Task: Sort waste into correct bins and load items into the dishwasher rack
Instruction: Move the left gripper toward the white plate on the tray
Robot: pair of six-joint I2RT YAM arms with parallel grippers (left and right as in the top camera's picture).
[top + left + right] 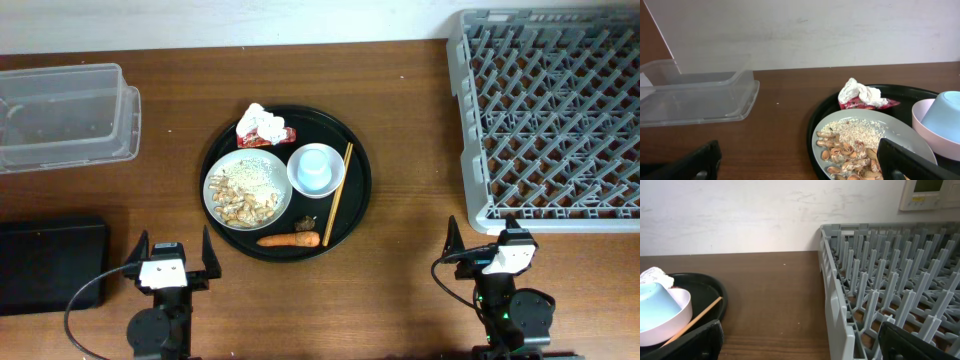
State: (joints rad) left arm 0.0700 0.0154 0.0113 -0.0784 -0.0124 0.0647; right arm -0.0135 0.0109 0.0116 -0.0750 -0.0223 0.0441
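Note:
On the round black tray (352, 160) a white plate (222, 172) holds beige rice-and-nut scraps (248, 192). Beside it stand a light-blue cup (318, 165) on its pale dish, wooden chopsticks (338, 195), an orange carrot (290, 240), and a crumpled tissue (262, 120) on a red wrapper (288, 134). The clear tub (60, 115) is at far left, with the black container (50, 265) below it. The grey rack (550, 115) fills the right. My left gripper (173, 250) stands open and empty near the tray's front left. My right gripper (495, 238) stands open and empty at the rack's near corner.
In the left wrist view the plate (900, 130) lies just ahead of my right finger (900, 160), and the tub (695, 95) sits far left. In the right wrist view the rack wall (832, 305) stands between my fingers. A white wall bounds the table's back.

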